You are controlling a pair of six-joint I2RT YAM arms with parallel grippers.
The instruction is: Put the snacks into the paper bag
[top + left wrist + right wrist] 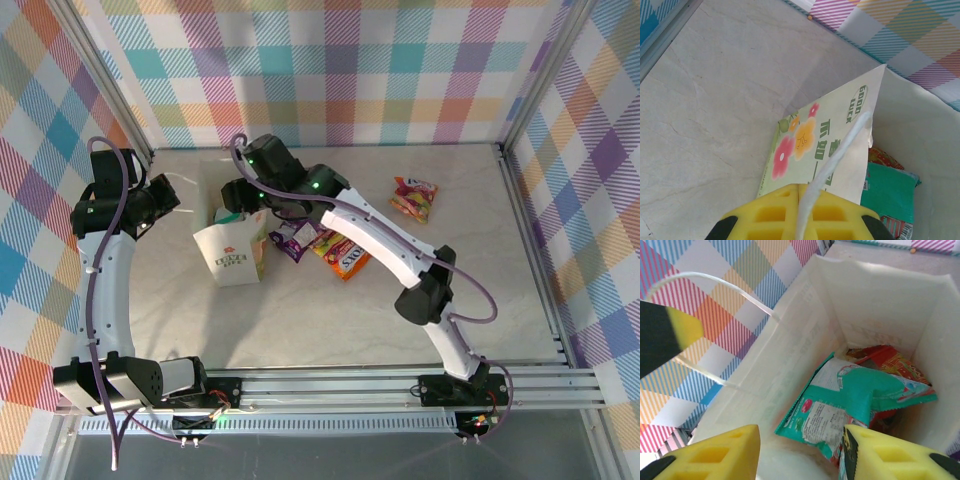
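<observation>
Left hand [799, 195] is clamped on the white cord handle [842, 147] of the white flower-print paper bag [790, 150]. Right hand [800, 445] hangs over its mouth, fingers apart, gripping nothing. A teal-green foil packet [860, 390] lies inside on a red packet [892, 362]. The purple packet [292, 238], orange-red packet [345, 257] and small red-yellow packet [414, 198] sit on the worktop [330, 320].

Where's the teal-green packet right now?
Right wrist view: the teal-green packet lies inside the paper bag, on top of a red packet, directly below the right hand.

The left gripper [799, 192] pinched the cord handle [840, 150] of the paper bag [805, 145]; the right gripper [799, 440] hung, jaws parted, over its mouth.
</observation>
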